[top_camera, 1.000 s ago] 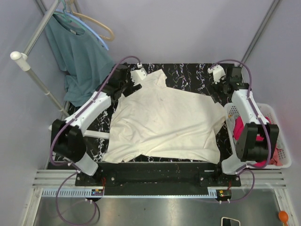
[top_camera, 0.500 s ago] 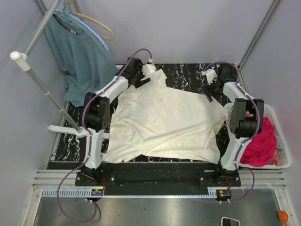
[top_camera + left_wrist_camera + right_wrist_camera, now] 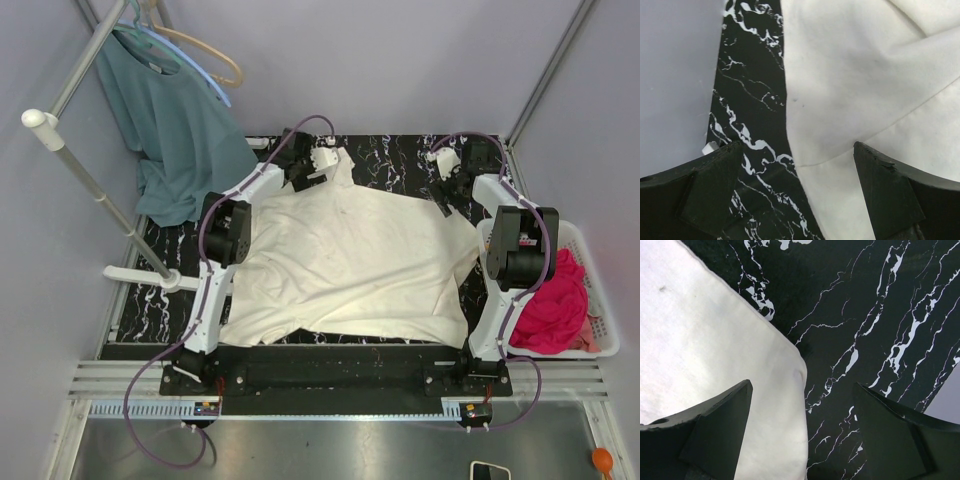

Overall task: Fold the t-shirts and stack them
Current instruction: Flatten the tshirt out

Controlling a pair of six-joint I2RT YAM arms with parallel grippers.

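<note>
Top view: the cream t-shirt [image 3: 350, 260] lies spread and rumpled across the black marble table [image 3: 400, 152], skewed, with its right edge reaching toward the white basket [image 3: 603, 335]. The left gripper [image 3: 322, 158] sits at the shirt's far-left corner. The right gripper [image 3: 443, 166] sits at the far-right corner. Both are spread wide and hold nothing. The pink t-shirt [image 3: 555, 300] is heaped in the basket, not yet folded.

Left wrist view: the fingers [image 3: 710, 185] straddle the cloth's edge, marble on one side and cream on the other. A seam and an overlapping layer run across here. If the jaws close now they may catch one layer only, and the lift would bunch the shirt.

Right wrist view: a rounded cloth corner sits between the open fingers [image 3: 715, 425], more under the left one. I can't tell from here whether the tips are down on the table. If they're high, the pinch misses. If they drag, the corner slides off on that slick marble.

Around the table: the basket is just beside the right arm. A teal garment [image 3: 170, 120] hangs from the rack [image 3: 90, 180] near the left arm's cable, a snag risk on a wide swing.
</note>
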